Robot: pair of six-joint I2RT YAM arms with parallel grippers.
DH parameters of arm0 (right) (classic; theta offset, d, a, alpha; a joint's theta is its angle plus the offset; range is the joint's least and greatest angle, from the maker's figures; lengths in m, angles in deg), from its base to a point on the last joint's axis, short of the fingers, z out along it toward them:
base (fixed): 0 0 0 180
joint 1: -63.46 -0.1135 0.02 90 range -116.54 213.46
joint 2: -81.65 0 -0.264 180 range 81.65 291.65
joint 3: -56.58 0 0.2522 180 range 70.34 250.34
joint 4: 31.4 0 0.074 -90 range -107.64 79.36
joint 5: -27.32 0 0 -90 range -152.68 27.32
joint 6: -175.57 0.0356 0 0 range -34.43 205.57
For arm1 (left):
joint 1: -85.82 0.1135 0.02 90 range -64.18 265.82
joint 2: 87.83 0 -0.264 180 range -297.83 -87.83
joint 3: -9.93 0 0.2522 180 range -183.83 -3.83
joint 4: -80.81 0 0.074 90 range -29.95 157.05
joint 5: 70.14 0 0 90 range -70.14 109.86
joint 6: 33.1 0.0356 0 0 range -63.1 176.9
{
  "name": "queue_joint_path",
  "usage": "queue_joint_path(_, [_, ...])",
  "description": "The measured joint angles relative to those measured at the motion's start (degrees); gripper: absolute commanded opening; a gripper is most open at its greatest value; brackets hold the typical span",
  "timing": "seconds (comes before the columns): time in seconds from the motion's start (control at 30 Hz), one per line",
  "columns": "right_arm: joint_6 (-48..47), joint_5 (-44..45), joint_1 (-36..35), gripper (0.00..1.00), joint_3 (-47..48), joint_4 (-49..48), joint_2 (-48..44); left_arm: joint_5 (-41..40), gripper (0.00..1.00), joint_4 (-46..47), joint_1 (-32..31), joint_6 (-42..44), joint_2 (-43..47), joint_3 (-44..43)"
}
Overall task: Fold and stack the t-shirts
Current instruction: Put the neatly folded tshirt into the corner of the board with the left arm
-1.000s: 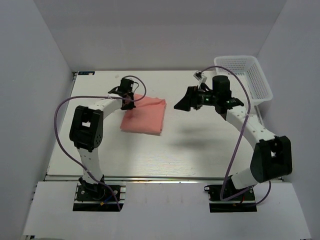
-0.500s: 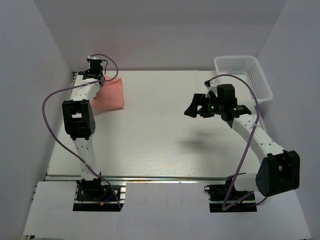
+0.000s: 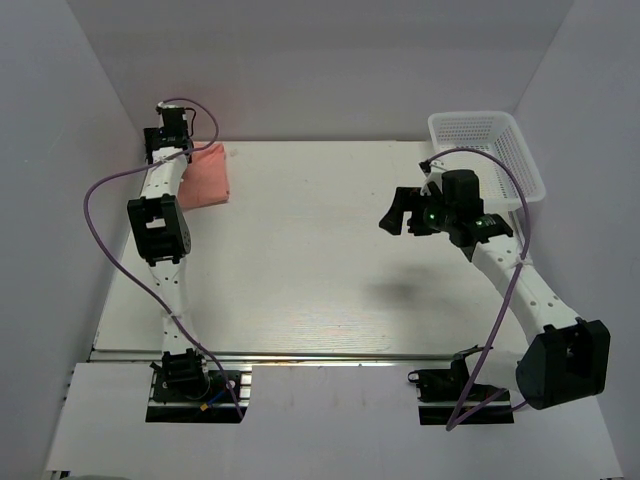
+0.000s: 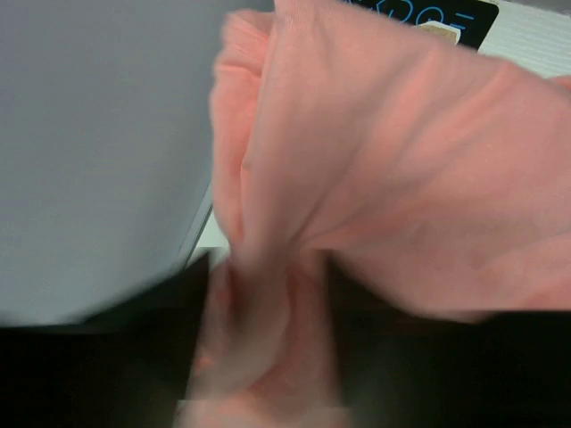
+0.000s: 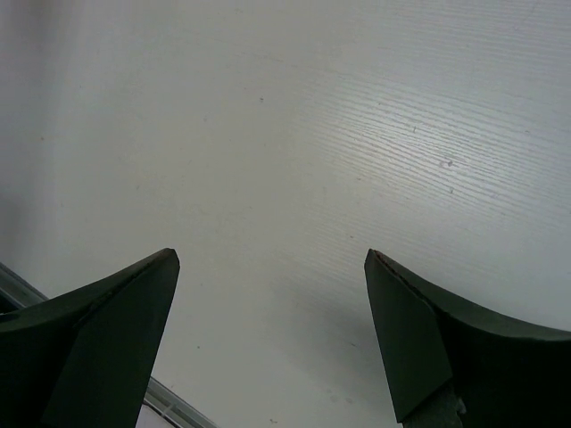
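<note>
Cloth of the plain salmon-pink short-sleeved t-shirt [image 3: 208, 178] is bunched at the far left corner of the white worktop [image 3: 320, 270], close to the left wall. The left jaws are opening to let go of a gathered fold of it. The right jaws gape wide and hold nothing, hovering above bare worktop near the white plastic mesh basket [image 3: 520, 165].

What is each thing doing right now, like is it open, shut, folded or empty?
Salmon-pink cloth t-shirt: folded, bunched where it was pinched.
Left gripper: opening, letting go of the t-shirt.
Right gripper: open, holding nothing.
White plastic mesh basket: upright, looks empty.
</note>
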State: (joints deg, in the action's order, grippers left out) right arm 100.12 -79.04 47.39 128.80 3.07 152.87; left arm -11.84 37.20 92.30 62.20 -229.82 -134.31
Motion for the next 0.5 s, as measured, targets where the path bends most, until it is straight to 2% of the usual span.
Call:
queue_joint_path(0.33, [-0.33, 1.01, 0.00, 0.90, -0.22, 0.50, -2.14, 0.07, 1.00, 0.22, 0.22, -1.09, 0.33, 0.11])
queue_joint_path(0.5, [0.31, 1.29, 0.00, 0.90, -2.67, -0.09, -5.25, 4.76, 1.00, -0.39, -0.26, -3.72, 5.11, 5.44])
